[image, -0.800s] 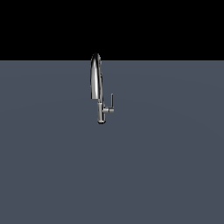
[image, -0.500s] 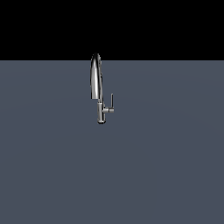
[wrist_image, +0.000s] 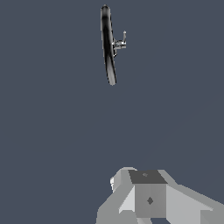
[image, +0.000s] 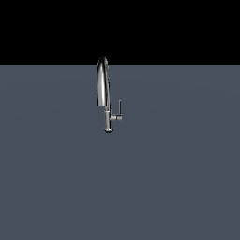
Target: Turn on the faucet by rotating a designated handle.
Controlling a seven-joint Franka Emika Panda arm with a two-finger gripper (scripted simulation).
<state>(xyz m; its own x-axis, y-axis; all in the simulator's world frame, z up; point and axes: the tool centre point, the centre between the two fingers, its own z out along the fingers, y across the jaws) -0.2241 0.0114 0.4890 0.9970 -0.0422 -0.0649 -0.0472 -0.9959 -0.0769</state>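
Well in front of the far edge of the worktop [image: 178, 178], about midway along it in the exterior view, stands the faucet [image: 103, 89], upright on a short base. Its arched spout rises so that the crown crosses the line where the grey surface meets the black background. The handle [image: 118, 112] leaves the lower stem on the exterior view's right: a short stub, then a slim rod pointing up, clear of the spout. Detail at the base is coarse; how it meets the surface cannot be made out. No arm or gripper appears in the exterior view. In the wrist view the faucet [wrist_image: 108, 43] shows as a dark, narrow, foreshortened shape with the handle [wrist_image: 120, 42] as a small pale stub and rod beside it; both are too small for finer reading. Part of the gripper [wrist_image: 148, 199] shows in that view as grey blocky housing, cut off by the frame edge, well apart from the faucet with bare worktop [wrist_image: 52, 131] between. The fingertips are outside the frame, so whether the claw is apart or together cannot be told. Nothing is seen held in it.
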